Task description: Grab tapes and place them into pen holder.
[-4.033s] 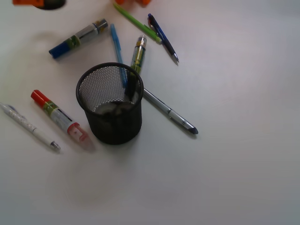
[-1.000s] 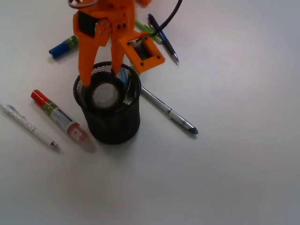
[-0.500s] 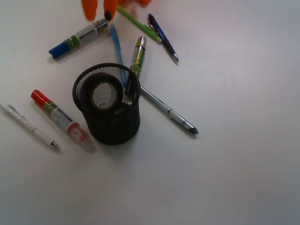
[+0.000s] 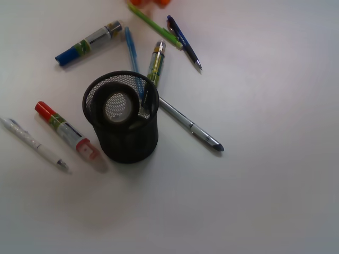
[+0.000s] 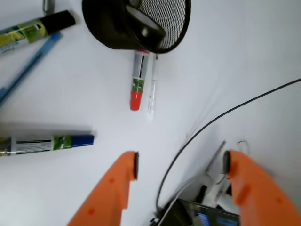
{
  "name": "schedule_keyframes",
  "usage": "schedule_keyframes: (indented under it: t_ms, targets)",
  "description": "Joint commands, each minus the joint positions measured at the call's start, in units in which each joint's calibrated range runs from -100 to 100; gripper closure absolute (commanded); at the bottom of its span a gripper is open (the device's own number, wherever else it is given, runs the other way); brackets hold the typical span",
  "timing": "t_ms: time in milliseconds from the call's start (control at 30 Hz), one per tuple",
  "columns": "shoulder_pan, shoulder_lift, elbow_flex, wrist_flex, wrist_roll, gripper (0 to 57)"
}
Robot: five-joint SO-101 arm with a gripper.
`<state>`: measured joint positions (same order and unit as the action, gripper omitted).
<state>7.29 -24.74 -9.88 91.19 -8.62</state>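
The pen holder point(image 4: 123, 138), a black wire-mesh cup, stands left of centre in the front view. One tape roll point(image 4: 117, 106), a dark ring with a pale inner core, leans inside it just below the rim. In the wrist view the pen holder point(image 5: 165, 28) lies at the top edge, with the dark tape point(image 5: 146, 27) showing in its mouth. My gripper point(image 5: 181, 163) is open and empty, well away from the cup, over bare table and a black cable point(image 5: 221, 117). Only orange scraps of it point(image 4: 161, 2) show at the front view's top edge.
Pens and markers lie around the cup: a red-capped marker point(image 4: 66, 130), a white pen point(image 4: 34, 144), a blue-capped marker point(image 4: 87, 43), a blue pen point(image 4: 131, 50), a yellow-green marker point(image 4: 155, 62), a green pen point(image 4: 154, 25), a dark blue pen point(image 4: 184, 42) and a silver pen point(image 4: 190, 126).
A second ago my gripper reached into the cup with the tape roll. It let the roll go, rose and drew back toward the top edge. The roll stays in the cup.
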Motion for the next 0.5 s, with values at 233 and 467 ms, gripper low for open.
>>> schedule_keyframes:
  t_ms: [233,467]
  targets:
    - [-6.65,-58.43,83.62,-48.23,8.74,36.2]
    - [-10.99,-74.75,105.99,-48.76,8.84,36.7]
